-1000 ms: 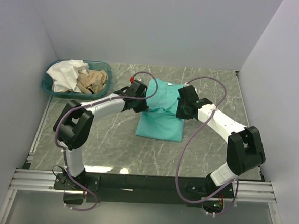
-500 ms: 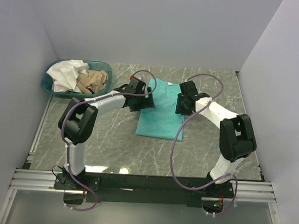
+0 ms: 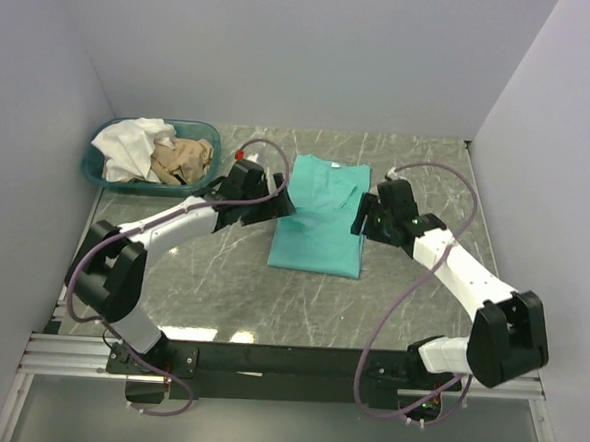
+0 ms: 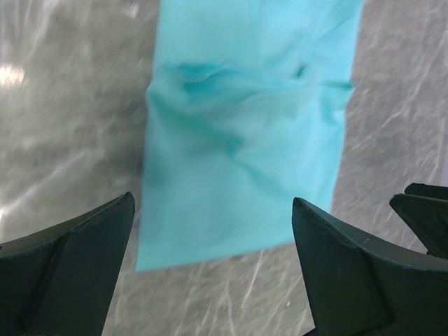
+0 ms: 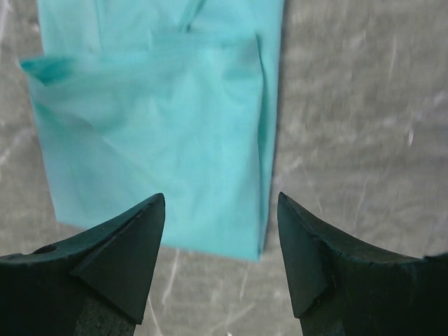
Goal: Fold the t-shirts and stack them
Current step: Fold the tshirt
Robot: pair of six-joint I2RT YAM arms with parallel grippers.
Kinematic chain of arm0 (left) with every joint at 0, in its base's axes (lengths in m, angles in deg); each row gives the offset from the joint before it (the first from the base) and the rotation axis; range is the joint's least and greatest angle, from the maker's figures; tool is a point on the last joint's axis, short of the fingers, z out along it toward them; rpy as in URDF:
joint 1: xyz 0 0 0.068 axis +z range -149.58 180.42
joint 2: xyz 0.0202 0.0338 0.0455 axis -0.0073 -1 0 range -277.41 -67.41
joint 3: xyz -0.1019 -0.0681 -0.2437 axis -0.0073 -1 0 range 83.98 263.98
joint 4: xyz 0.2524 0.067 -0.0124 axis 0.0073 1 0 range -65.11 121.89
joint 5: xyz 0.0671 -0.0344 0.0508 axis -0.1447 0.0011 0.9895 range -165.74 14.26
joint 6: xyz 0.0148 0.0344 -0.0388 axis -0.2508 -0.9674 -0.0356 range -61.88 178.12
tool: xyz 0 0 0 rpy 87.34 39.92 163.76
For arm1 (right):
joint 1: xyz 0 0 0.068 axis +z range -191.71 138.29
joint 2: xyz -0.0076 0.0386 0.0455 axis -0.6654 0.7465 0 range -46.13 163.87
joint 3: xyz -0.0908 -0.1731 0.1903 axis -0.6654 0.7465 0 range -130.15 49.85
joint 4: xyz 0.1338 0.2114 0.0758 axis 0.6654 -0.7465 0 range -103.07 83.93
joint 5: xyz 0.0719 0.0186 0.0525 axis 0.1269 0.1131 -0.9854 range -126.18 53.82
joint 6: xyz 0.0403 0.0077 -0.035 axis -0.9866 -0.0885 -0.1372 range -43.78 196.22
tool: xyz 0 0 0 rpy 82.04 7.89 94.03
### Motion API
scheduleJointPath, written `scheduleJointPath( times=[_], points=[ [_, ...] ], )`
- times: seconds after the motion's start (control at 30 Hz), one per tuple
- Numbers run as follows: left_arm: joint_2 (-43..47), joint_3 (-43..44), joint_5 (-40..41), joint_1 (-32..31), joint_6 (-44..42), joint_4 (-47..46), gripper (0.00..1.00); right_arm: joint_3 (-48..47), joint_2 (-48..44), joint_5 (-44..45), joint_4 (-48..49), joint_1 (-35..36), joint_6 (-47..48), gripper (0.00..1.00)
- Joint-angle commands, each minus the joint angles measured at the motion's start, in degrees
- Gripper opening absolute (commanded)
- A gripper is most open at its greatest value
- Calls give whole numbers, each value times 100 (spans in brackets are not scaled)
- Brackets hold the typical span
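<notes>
A folded green t-shirt (image 3: 320, 223) is lying on the marble surface (image 3: 221, 277). The left tool (image 3: 282, 207) and right tool (image 3: 361, 225) are hovering beside its long edges, jaws spread, gripping nothing. Folding it neatly likely means pinching both near corners evenly together.

A shallow teal plastic basket (image 3: 202, 128) sits on the grey-green marbled worktop (image 3: 221, 277), well to the left of the left tool (image 3: 281, 206) and slightly beyond it, in the far left corner where the white walls (image 3: 285, 50) meet. Well in front of the left tool and the right tool (image 3: 360, 221), an aluminium rail (image 3: 67, 352) runs along the near edge.
</notes>
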Motion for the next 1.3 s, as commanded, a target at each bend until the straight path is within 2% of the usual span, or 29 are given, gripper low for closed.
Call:
scheduleJointPath(
  times=[0.0,0.13,0.23,0.43,0.57,0.77,1.03,1.13,1.23,1.27],
  points=[
    [425,-659,-27,-14,240,-172,99,672,-454,-463,181,-43,-239,72],
    [698,-1476,-71,-75,459,-400,99,1314,-840,-904,470,-34,-310,72],
    [769,-1776,-97,-128,539,-480,100,1613,-885,-1036,620,-43,-398,72],
    [769,-2084,-80,-348,653,-577,81,1921,-771,-1142,840,-34,-486,66],
    [629,-2138,-53,-453,671,-594,64,2035,-710,-1151,919,-34,-512,62],
    [418,-2147,70,-462,697,-577,50,2229,-622,-1159,1042,-43,-547,61],
    [102,-2076,-9,-550,688,-691,40,2308,-446,-1177,1183,-34,-530,58],
    [-100,-2006,-71,-576,671,-709,26,2282,-349,-1203,1201,-43,-512,56],
    [-259,-1909,-71,-594,627,-709,3,2264,-226,-1238,1227,-34,-486,52],
    [-277,-1883,-71,-594,610,-709,1,2255,-200,-1238,1227,-43,-477,48]
  ],
)
